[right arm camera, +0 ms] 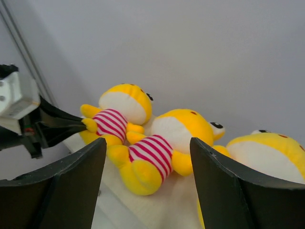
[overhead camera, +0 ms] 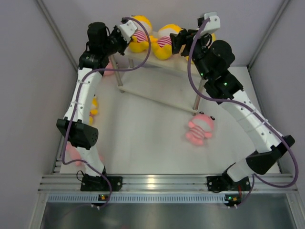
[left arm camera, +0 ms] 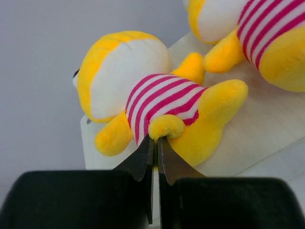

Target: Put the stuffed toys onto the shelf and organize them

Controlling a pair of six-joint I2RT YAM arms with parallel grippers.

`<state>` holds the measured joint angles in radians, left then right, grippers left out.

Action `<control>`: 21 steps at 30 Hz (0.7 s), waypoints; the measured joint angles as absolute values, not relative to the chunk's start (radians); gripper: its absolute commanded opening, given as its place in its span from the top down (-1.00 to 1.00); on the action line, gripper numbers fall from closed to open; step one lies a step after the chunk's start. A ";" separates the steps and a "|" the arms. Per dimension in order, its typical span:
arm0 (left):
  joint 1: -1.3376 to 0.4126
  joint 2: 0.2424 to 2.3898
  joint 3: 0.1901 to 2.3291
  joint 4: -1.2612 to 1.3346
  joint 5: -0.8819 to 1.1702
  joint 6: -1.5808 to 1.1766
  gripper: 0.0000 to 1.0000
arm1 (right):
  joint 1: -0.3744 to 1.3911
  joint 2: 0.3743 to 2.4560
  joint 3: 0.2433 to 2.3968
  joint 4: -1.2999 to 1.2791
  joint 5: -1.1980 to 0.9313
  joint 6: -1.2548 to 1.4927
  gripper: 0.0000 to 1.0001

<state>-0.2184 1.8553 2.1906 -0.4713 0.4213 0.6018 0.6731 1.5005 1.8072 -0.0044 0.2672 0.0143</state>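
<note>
Two yellow toys showed plainly from above on the top board of the shelf (overhead camera: 148, 61): the left toy (overhead camera: 139, 40) and the middle toy (overhead camera: 167, 42). The left claw (overhead camera: 133, 40) was at the left toy, and the right claw (overhead camera: 177, 43) hung just beside the middle one. Down on the table (overhead camera: 152, 143) a pink toy (overhead camera: 200, 130) lay right by the shelf. A stray yellow toy (overhead camera: 93, 109) and a second pink toy (overhead camera: 70, 153) were half hidden under the left arm (overhead camera: 83, 95). From the left wrist, that claw was pinched tight on the left toy's small paw. The toy lay on its side at the board's end, its leg near the middle toy. From the right wrist, the right claw stood spread wide and held nothing. Beyond it the row ran on to a third toy (right arm camera: 271, 157) beside the middle one. They all looked light, soft and squashy, with nothing to break. I judged a paw would do for nudging one along the board. A hold across the striped belly would be surer for lifting one.
</note>
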 measured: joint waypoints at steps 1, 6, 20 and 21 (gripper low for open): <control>-0.208 1.856 2.192 -0.478 0.463 0.603 1.00 | 0.656 1.496 1.804 -0.015 0.260 0.014 -0.42; -0.177 1.855 2.194 -0.513 0.596 0.619 1.00 | 0.626 1.494 1.799 -0.051 0.222 0.006 -0.42; -0.176 1.897 2.290 -0.574 0.805 0.579 1.00 | 0.626 1.495 1.793 -0.081 0.186 -0.024 -0.41; -0.176 1.901 2.291 -0.576 0.812 0.576 1.00 | 0.626 1.495 1.793 -0.083 0.184 -0.025 -0.41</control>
<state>-0.1757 1.9011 2.2910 -0.5762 0.8116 0.5762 0.6262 1.4952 1.7931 -0.0834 0.1844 -0.0254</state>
